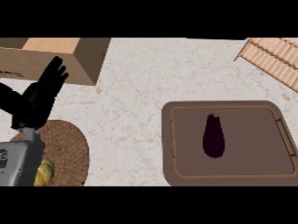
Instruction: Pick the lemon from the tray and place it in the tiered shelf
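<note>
No lemon on the tray (286, 144) that we can find: what lies there is one dark purple eggplant (213, 135), alone near the tray's middle, long axis running twelve to six, stem end toward twelve. So we report what shows, an eggplant where the task names a lemon.

From our left hand (35, 98) the eggplant sits off around four o'clock, well apart across bare tabletop (138, 83). That hand stands released, fingers straight and up, grasping nothing, resting at the left side. The right hand does not show at all, though we judge the tray falls on its side.

Counting: one tray, one eggplant, one wooden slatted rack (281, 59) at one o'clock from the tray, likely the shelf. One cardboard box (60, 54) at upper left, one woven mat (71, 151) under the left forearm, with something yellow (45, 171) half hidden on it, which we cannot identify.
</note>
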### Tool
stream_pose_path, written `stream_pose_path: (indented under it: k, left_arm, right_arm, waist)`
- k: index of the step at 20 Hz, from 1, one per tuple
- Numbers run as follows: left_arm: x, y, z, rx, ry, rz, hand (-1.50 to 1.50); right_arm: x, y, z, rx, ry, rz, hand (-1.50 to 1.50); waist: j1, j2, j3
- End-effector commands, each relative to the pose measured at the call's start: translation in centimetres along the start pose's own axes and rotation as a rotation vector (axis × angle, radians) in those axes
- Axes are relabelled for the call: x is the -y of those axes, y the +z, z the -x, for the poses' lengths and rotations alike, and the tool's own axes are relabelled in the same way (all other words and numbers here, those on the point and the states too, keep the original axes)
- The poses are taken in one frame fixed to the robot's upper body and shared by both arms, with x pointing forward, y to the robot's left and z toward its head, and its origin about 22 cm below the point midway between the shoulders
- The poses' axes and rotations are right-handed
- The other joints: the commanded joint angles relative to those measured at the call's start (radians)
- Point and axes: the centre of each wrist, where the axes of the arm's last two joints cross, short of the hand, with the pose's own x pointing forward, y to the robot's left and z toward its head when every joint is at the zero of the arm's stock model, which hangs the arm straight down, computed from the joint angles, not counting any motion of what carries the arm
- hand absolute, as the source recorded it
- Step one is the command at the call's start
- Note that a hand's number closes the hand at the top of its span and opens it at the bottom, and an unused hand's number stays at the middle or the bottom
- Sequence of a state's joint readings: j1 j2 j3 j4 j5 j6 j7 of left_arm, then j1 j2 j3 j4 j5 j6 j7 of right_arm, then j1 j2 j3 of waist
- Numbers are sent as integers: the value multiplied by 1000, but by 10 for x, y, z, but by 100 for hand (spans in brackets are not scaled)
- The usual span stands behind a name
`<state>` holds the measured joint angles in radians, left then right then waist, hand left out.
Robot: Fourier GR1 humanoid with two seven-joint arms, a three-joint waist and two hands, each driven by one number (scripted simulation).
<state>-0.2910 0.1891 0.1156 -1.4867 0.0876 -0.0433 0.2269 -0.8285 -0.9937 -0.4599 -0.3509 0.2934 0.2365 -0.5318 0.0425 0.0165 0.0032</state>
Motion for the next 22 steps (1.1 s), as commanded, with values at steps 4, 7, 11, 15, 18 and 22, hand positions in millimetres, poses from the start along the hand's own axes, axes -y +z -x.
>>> stream_pose_path:
  k: [4,7,11,15,18,22]
  left_arm:
    - [-1,-8,1,-6,23,11,0]
    - [6,-1,-3,8,11,7,0]
    - [-3,3,4,5,10,-9,0]
    - [5,2,-7,23,-5,8,0]
    - [11,-2,-8,12,3,13,0]
    - [4,4,-1,16,5,-1,0]
  right_arm:
    - [17,-2,-5,87,-108,105,-150]
    - [30,3,-6,62,-106,127,-150]
    - [81,16,-20,-19,-174,-80,-150]
    - [85,40,5,-81,-206,-100,-150]
    - [127,47,-21,-40,-210,-91,-150]
    - [129,58,-10,-22,-274,-107,-150]
  waist:
    - [2,6,1]
    - [8,4,2]
    - [3,2,1]
    - [3,8,6]
    - [-3,8,6]
    - [-12,9,12]
